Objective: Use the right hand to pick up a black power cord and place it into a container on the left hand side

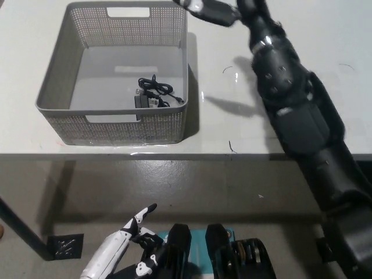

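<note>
power cord (152, 93) in container (57, 81), container on table (244, 128) left side

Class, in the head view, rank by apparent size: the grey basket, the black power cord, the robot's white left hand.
1. grey basket
2. white left hand, nearer the camera and partly cut off, so only roughly placed
3. black power cord

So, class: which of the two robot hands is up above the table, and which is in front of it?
The black right robot hand is above the table, beyond the basket. The white left robot hand is in front of the table edge.
</note>
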